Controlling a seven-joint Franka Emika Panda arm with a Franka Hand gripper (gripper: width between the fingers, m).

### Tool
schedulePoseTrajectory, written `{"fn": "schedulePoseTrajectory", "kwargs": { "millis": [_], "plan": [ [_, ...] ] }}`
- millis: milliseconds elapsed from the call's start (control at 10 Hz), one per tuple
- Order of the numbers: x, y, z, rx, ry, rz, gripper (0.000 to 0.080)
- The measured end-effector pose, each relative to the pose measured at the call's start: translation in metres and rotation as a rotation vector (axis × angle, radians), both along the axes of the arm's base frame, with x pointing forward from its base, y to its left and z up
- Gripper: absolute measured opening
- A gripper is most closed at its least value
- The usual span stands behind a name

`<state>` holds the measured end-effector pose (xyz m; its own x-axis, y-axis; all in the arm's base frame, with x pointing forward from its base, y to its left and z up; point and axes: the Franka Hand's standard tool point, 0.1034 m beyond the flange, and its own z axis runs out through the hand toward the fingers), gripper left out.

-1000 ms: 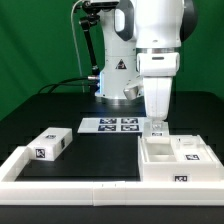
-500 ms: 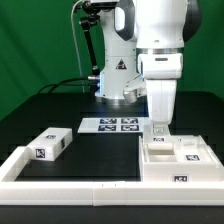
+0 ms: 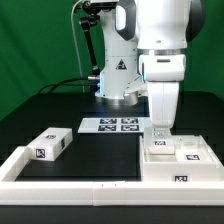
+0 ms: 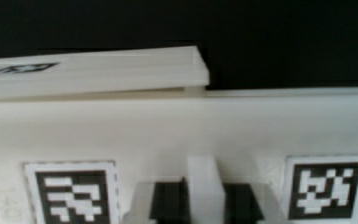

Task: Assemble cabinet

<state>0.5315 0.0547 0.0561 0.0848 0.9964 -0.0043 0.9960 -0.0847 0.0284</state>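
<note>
Fingers (image 4: 163,205) set apart, one to each side of a thin upright white rib of the cabinet (image 4: 194,125). Could not tell from either view whether the pads pressed on that rib or merely flanked it. Noted in the wrist view one black-and-white tag (image 4: 69,195) on the cabinet's face outboard of one finger, and a second tag (image 4: 327,188) outboard of the other. Noted also, past the cabinet's far edge, a tilted white slab (image 4: 96,75) with a marker at one corner. Could not tell whether joined to the box or loose.

Gripper (image 3: 158,130) pointed straight down, tips down at the rear rim of the cabinet (image 3: 165,170), toward eleven o'clock of that box. Hung from the white arm (image 3: 160,60), upright above it at about one o'clock in the exterior view.

Found the cabinet itself at four o'clock in the exterior view, open side up, tags on its front wall and upper surfaces, close against the white rail frame (image 3: 70,185) edging the black table (image 3: 100,155). Found a small loose panel (image 3: 50,143), tagged on three faces, at eight o'clock, well apart from the cabinet. Found the marker board (image 3: 110,125) flat near the middle, at ten o'clock from the gripper, in front of the arm's base. Green backdrop (image 3: 30,50) behind all.
</note>
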Motion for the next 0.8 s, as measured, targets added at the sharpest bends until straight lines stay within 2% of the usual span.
{"fn": "schedulePoseTrajectory", "kwargs": {
  "millis": [200, 800],
  "plan": [
    [0.004, 0.0, 0.0, 0.0, -0.001, 0.002, 0.007],
    [0.05, -0.003, -0.001, -0.011, 0.024, 0.018, 0.007]
  ]
}}
